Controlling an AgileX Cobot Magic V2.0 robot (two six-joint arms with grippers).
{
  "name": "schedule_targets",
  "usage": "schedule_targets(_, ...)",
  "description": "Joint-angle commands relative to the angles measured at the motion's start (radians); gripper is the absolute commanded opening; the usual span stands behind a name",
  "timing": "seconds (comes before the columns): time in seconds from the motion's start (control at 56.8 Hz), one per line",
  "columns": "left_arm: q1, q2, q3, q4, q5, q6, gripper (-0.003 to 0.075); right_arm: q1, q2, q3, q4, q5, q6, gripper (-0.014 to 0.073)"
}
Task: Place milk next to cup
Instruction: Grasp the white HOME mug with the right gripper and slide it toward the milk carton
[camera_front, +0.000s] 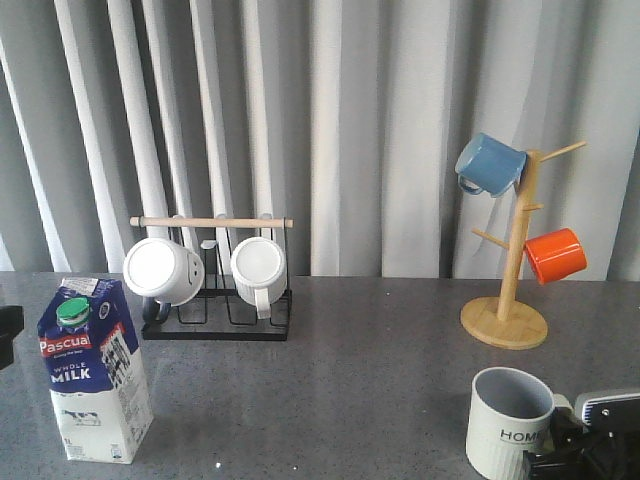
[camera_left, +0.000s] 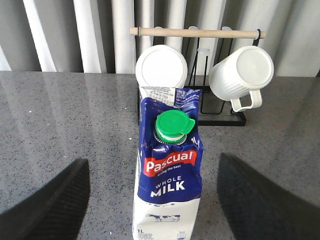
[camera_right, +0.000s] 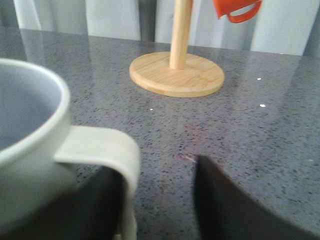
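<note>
The milk (camera_front: 93, 370) is a tall blue-and-white carton with a green cap, standing upright at the front left of the table. In the left wrist view the milk (camera_left: 170, 170) stands between the two wide-apart fingers of my left gripper (camera_left: 152, 162), untouched. Only a dark bit of that gripper (camera_front: 6, 335) shows at the front view's left edge. The cup (camera_front: 508, 425), a pale ribbed mug lettered "HOME", stands at the front right. My right gripper (camera_front: 560, 450) is open beside it. In the right wrist view the cup's handle (camera_right: 105, 150) lies between the open fingers of that gripper (camera_right: 155, 167).
A black wire rack (camera_front: 215, 325) with a wooden bar holds two white mugs (camera_front: 163, 270) at the back left. A wooden mug tree (camera_front: 505, 320) at the back right carries a blue mug (camera_front: 490, 165) and an orange mug (camera_front: 555, 255). Curtains hang behind.
</note>
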Motion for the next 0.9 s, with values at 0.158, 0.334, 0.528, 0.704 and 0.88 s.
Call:
schedule_targets(0.158, -0.004, -0.010, -0.035, -0.012, -0.074, -0.003, 0.0501, 0.017, -0.077, -0.028, -0.042, -0.079, 0.034, -0.0007)
schedule_targets(0.334, -0.004, -0.010, -0.035, -0.012, -0.074, -0.003, 0.0501, 0.139, -0.170, -0.028, 0.036, -0.054, 0.045, -0.0004)
schedule_targets(0.528, -0.004, -0.010, -0.035, -0.012, -0.074, -0.003, 0.0501, 0.342, -0.142, -0.081, 0.271, -0.036, -0.007, -0.0004)
schedule_targets(0.704, -0.004, -0.010, -0.035, -0.012, -0.074, -0.003, 0.0501, 0.513, -0.049, -0.192, 0.497, -0.028, -0.113, -0.0004)
schedule_targets(0.88, -0.004, -0.010, -0.035, -0.012, -0.074, -0.003, 0.0501, 0.587, 0.066, -0.307, 0.587, -0.028, -0.185, -0.0001)
